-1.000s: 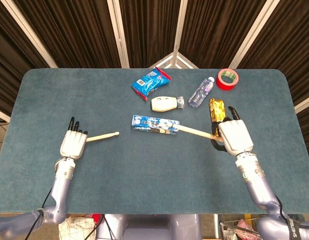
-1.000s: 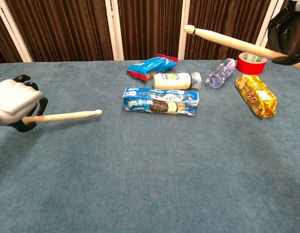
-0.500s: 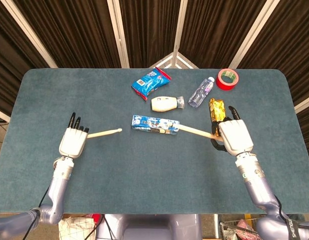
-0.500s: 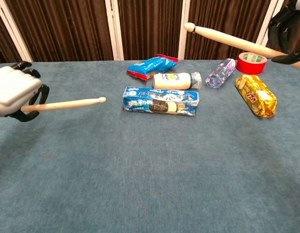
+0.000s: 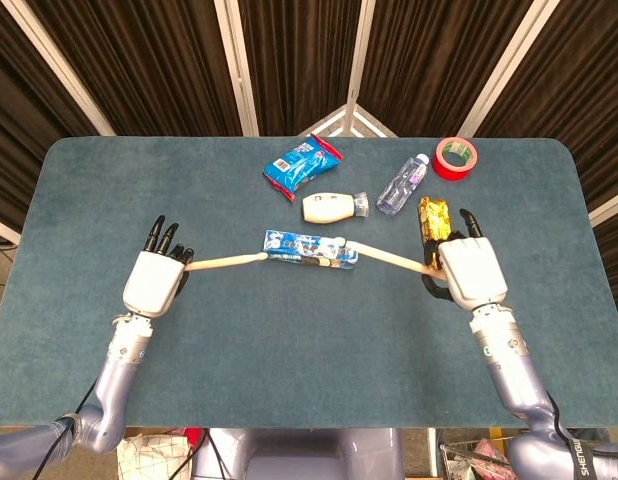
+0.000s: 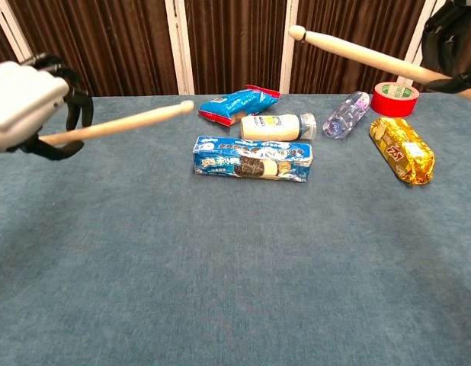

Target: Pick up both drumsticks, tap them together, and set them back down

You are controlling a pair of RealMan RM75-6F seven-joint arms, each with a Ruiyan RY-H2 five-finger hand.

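My left hand [image 5: 156, 279] [image 6: 26, 103] grips one wooden drumstick [image 5: 229, 261] [image 6: 117, 124] by its butt, lifted off the table, tip pointing right toward the middle. My right hand [image 5: 467, 272] [image 6: 450, 46] grips the other drumstick [image 5: 384, 256] [image 6: 357, 56], also raised, its tip pointing left. In the head view the two tips sit apart above the blue biscuit pack [image 5: 309, 248], with a gap between them. In the chest view the right hand shows only at the upper right corner.
On the teal table [image 5: 309, 340] lie a blue biscuit pack [image 6: 253, 158], a blue snack bag [image 5: 302, 165], a cream bottle [image 5: 332, 207], a clear water bottle [image 5: 403, 184], a gold-wrapped pack [image 5: 433, 217] and a red tape roll [image 5: 455, 157].
My left hand has risen and moved right with its drumstick, whose tip now reaches over the biscuit pack. The right drumstick has shifted slightly left and up.
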